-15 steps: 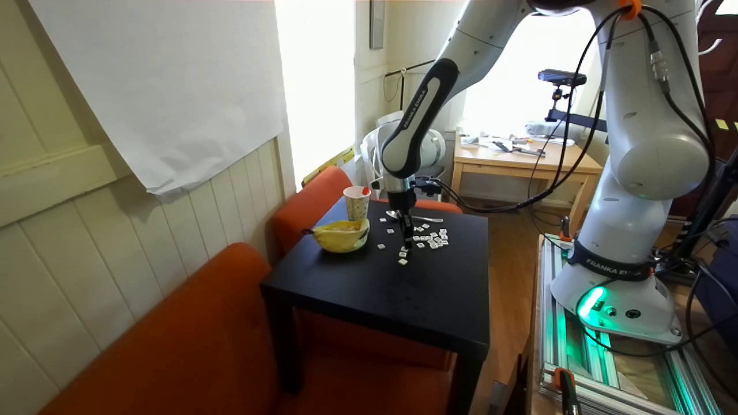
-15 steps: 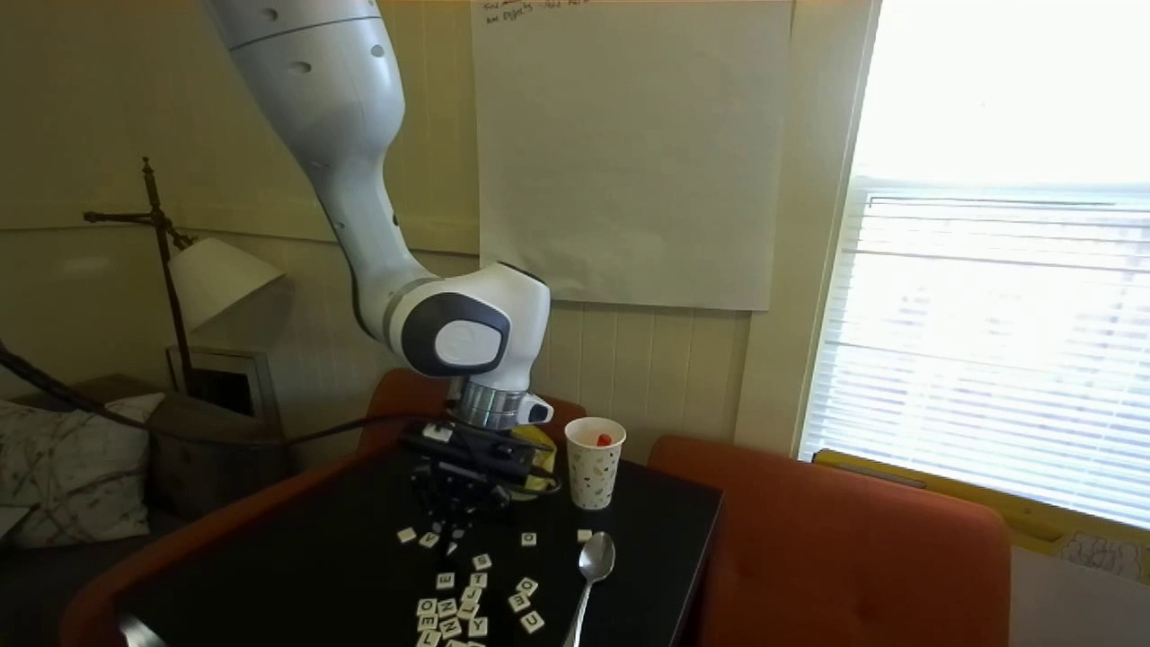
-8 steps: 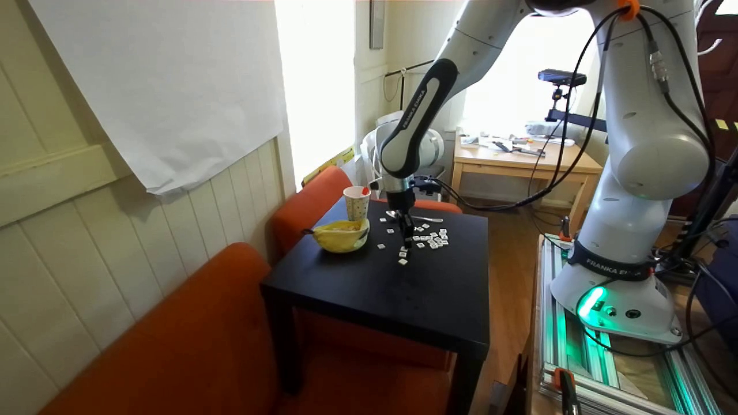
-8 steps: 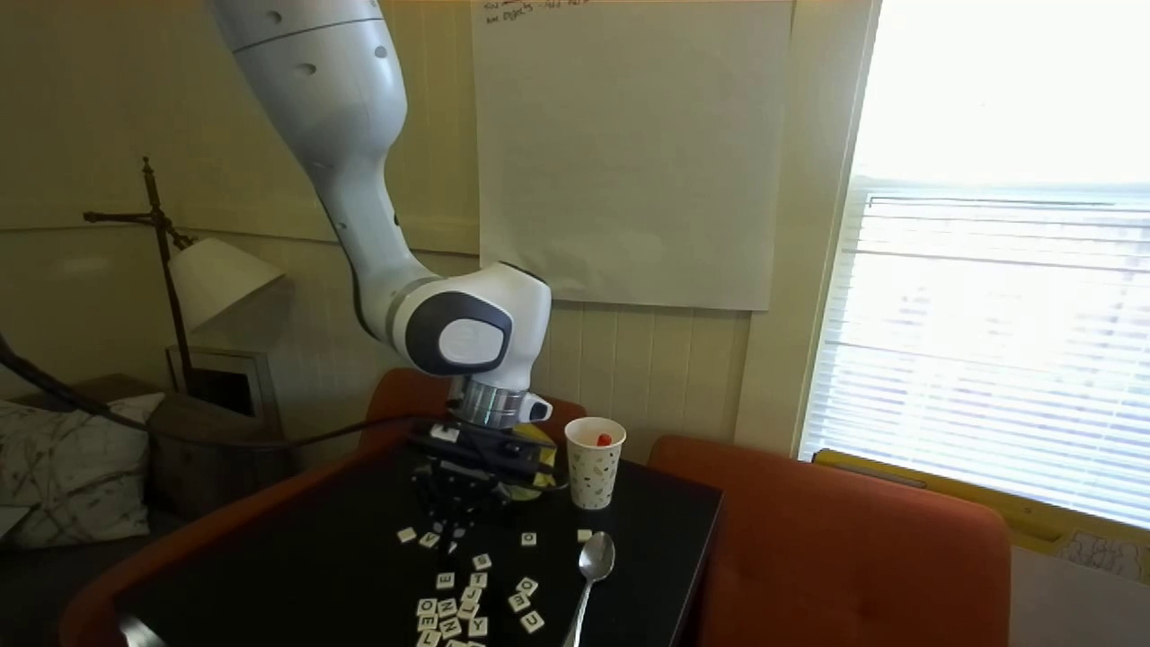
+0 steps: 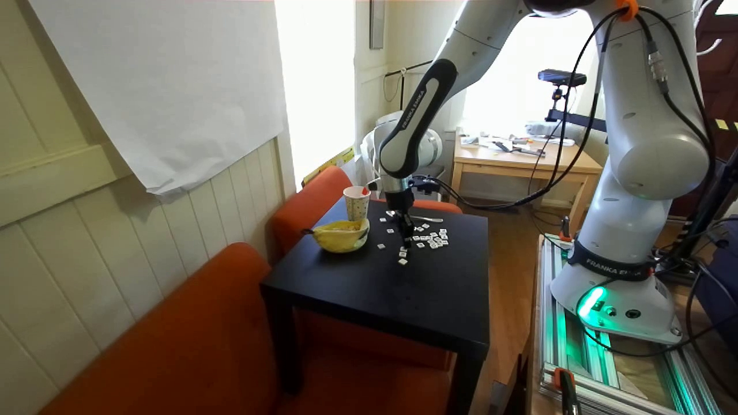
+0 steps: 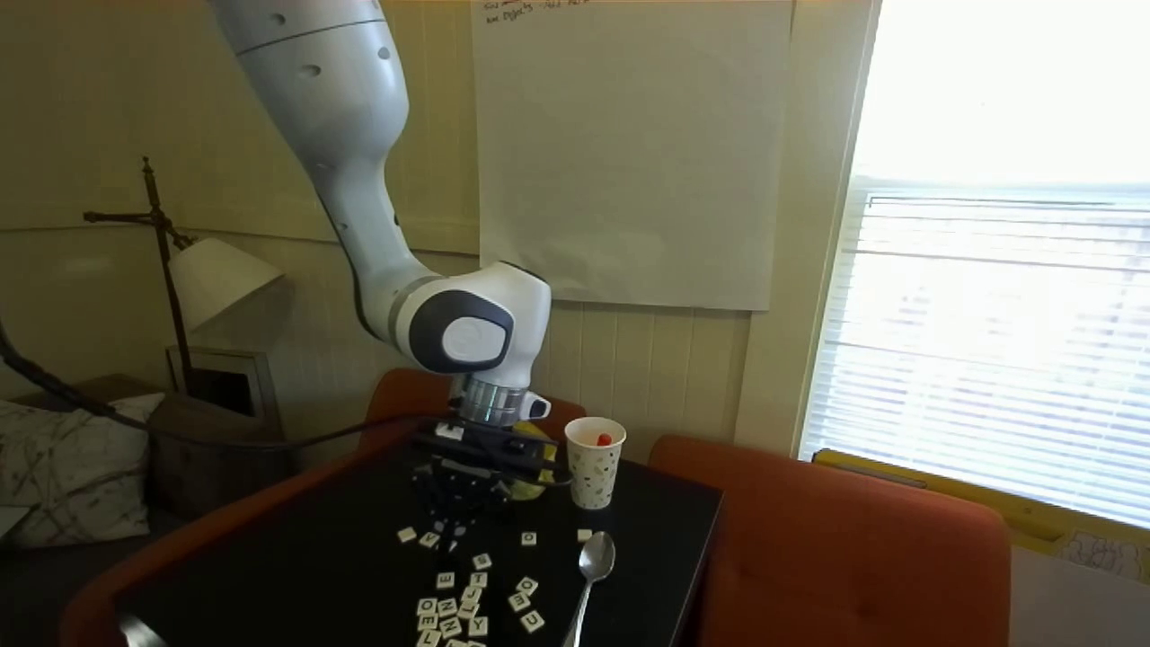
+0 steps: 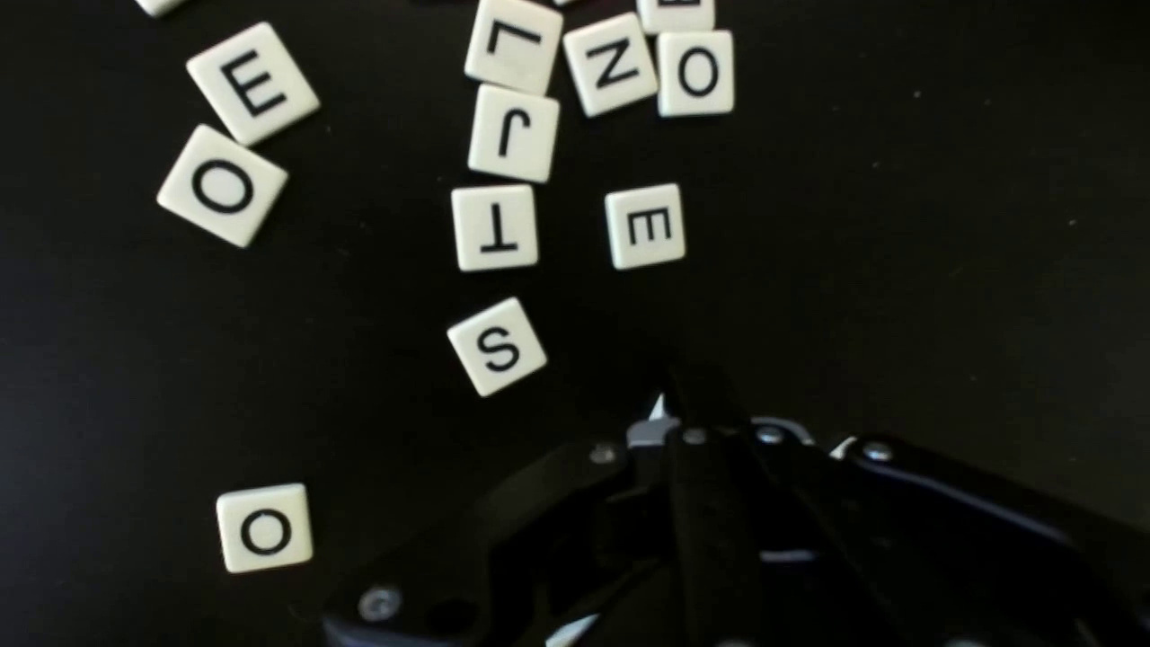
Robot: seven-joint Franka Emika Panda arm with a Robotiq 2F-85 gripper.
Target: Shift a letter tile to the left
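While the forearm slopes down from the upper right in an exterior view, the arm [image 5: 429, 109] bends at its wrist so that the end effector [image 5: 407, 243] points straight down, its tips at or just above the black surface [image 5: 357, 288]. Its fingers [image 7: 696, 512] are drawn together; whether they pinch anything, I cannot tell. In the wrist view, the white corner of a letter tile [image 7: 659, 409] peeks out right beside the fingertips, its face hidden.

The wrist view also makes letters readable: an S tile [image 7: 497, 348], a T tile [image 7: 495, 227], a J tile [image 7: 514, 133] and an L tile [image 7: 514, 45] in a rough column, with an O tile [image 7: 265, 528] well apart. In an exterior view, the tile cluster [image 5: 443, 232] is too small to read. The yellow bowl [image 5: 341, 237] stands in plain sight in an exterior view, yet only a yellow strip of it shows past the end effector in an exterior view. A single exterior view shows the lamp [image 6: 225, 279]; the patterned cup [image 6: 593, 472] stands upright in both exterior views.
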